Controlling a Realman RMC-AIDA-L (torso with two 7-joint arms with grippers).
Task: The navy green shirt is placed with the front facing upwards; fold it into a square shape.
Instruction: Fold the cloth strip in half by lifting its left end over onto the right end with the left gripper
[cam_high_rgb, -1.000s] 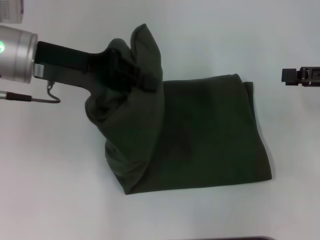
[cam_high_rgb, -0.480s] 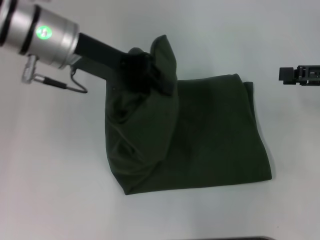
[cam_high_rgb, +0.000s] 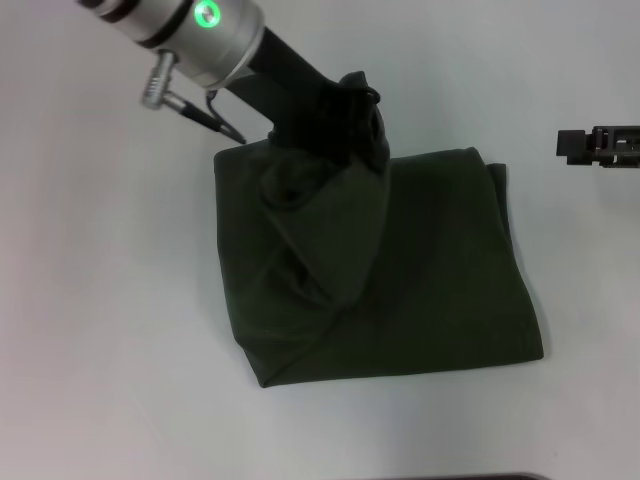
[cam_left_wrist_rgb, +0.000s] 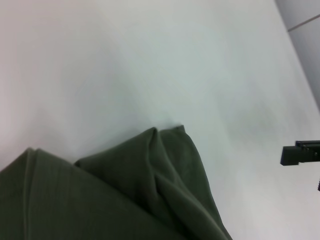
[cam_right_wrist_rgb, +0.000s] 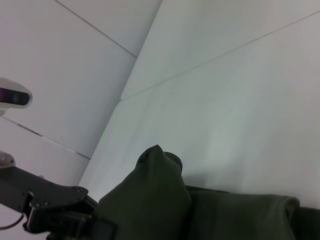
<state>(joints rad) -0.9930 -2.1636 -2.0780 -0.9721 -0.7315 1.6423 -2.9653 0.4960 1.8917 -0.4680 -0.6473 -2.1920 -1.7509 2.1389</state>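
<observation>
The navy green shirt (cam_high_rgb: 420, 270) lies partly folded on the white table, dark olive with no lettering showing. My left gripper (cam_high_rgb: 350, 115) is shut on a bunched fold of its left part, lifted above the rest and hanging over the middle of the shirt's far edge. That raised fold (cam_right_wrist_rgb: 150, 195) also shows in the right wrist view, beside the left arm. In the left wrist view, folded shirt edges (cam_left_wrist_rgb: 150, 175) fill the lower part. My right gripper (cam_high_rgb: 600, 145) is parked at the right edge of the table, apart from the shirt.
White table (cam_high_rgb: 110, 330) surrounds the shirt on all sides. A dark edge (cam_high_rgb: 440, 477) runs along the near side of the head view. Grey wall panels (cam_right_wrist_rgb: 75, 60) stand beyond the table.
My left gripper has carried the pinched fold to the right and farther back over the shirt, and has come down a little. The right arm has stayed in place.
</observation>
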